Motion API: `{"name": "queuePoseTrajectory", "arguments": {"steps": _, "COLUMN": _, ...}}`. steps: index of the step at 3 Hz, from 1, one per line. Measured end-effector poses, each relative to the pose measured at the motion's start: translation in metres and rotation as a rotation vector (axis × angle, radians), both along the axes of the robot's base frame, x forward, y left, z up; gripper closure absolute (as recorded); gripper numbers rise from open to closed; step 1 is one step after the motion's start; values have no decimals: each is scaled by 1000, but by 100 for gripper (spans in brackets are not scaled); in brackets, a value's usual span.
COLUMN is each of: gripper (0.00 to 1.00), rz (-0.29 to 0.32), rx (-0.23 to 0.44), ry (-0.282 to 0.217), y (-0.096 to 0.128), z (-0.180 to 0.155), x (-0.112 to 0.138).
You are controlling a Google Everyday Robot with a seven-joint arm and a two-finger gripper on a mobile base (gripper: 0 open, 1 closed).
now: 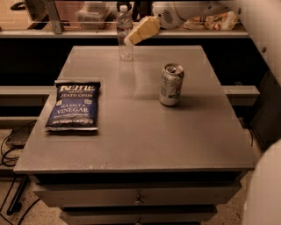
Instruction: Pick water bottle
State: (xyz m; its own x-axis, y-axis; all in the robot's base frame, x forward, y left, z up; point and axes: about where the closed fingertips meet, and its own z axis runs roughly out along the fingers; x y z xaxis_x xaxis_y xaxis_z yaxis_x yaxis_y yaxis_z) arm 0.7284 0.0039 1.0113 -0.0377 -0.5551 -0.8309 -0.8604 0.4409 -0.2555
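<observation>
Grey matte tabletop | clear slim water bottle upright | tan claw beside it, opening unclear

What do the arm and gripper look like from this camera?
The gripper is a pale yellow wedge beside the water bottle at the table's far edge. Behind it is a rounded white wrist housing with a dotted grille, on a smooth white arm. No cables show.

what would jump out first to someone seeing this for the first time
The dark blue chip bag lying flat on the left side of the grey table draws the eye first, with the silver soda can standing upright right of centre. At the far edge, the pale gripper reaches in from the upper right, right beside the clear water bottle.
</observation>
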Motion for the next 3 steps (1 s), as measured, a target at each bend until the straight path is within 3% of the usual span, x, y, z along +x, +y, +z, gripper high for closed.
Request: {"name": "queuePoseTrajectory", "arguments": {"steps": 3, "gripper": 0, "rz": -71, "rx": 168, "ry": 37, "y": 30, "z": -40, "x": 64}}
